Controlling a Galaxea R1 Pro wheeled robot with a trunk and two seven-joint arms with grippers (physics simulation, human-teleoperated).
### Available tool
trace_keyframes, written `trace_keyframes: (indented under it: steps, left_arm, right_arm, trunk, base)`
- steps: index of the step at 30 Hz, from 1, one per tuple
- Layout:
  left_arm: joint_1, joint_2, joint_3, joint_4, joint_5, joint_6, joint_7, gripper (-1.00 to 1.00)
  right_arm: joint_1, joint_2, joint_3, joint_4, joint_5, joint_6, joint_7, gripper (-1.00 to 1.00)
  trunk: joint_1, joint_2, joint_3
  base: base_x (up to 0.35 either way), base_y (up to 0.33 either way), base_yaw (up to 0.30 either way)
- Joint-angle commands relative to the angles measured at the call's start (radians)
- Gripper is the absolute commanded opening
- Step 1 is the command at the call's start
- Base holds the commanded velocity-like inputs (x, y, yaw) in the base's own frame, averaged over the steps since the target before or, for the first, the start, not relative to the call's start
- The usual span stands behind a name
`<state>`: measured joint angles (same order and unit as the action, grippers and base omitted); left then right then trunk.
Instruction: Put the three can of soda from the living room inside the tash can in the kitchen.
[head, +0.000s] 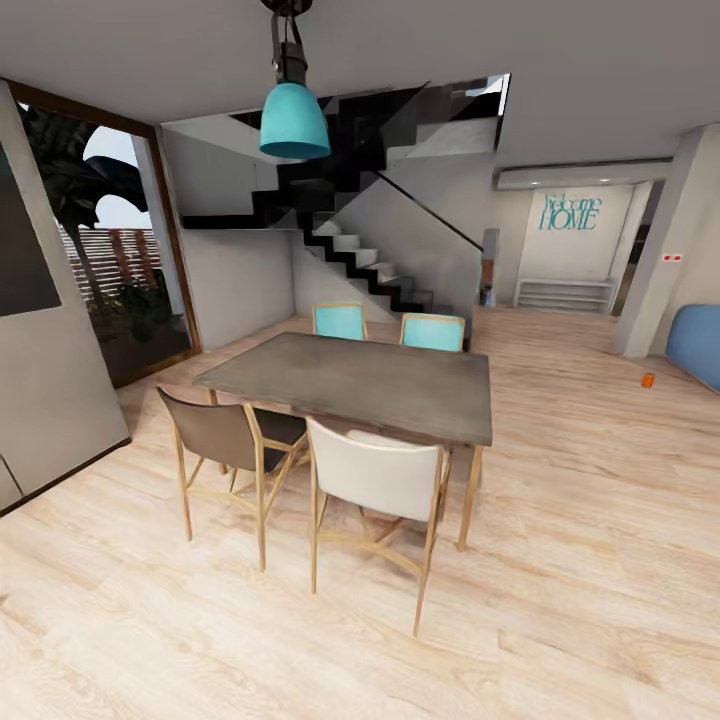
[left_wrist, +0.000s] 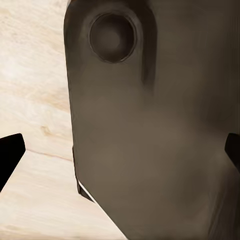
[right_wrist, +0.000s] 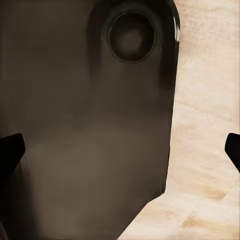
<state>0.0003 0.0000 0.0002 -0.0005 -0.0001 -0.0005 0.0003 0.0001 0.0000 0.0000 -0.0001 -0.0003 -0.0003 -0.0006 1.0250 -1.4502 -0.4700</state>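
Both grippers hang beside the robot's dark body, tucked for travel; left gripper (left_wrist: 120, 150) and right gripper (right_wrist: 120, 145) fingertips spread apart, empty. One orange soda can (head: 648, 380) stands far off, past the dining table (head: 360, 385), near the blue sofa (head: 697, 345).

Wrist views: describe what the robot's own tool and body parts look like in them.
In each wrist view the tool's two fingertips are flat black wedges at the frame's sides. Between them looms a smooth dark grey-brown robot panel with rounded corners and a round recessed socket. No cables or markings are visible.
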Motion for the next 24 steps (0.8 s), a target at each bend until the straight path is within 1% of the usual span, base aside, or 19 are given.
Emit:
trace_keyframes:
  steps: [1, 3, 24]
  left_arm:
    - [0.002, 0.006, 0.003, -0.005, 0.000, -0.005, 0.003, 1.00]
    - [0.001, 0.008, 0.003, -0.011, 0.000, -0.016, 0.003, 1.00]
    - [0.001, 0.007, 0.002, -0.013, -0.001, -0.017, 0.002, 1.00]
  right_arm:
    - [0.000, -0.006, 0.000, -0.006, -0.003, -0.002, -0.005, 1.00]
    - [0.000, -0.008, 0.001, -0.017, -0.002, -0.003, -0.007, 1.00]
    - [0.000, -0.007, 0.001, -0.016, -0.001, -0.003, -0.007, 1.00]
  trunk:
    - [0.000, 0.000, 0.000]
    - [0.000, 0.000, 0.000]
    - [0.000, 0.000, 0.000]
  base:
    - [0.000, 0.000, 0.000]
    - [0.000, 0.000, 0.000]
    - [0.000, 0.000, -0.004]
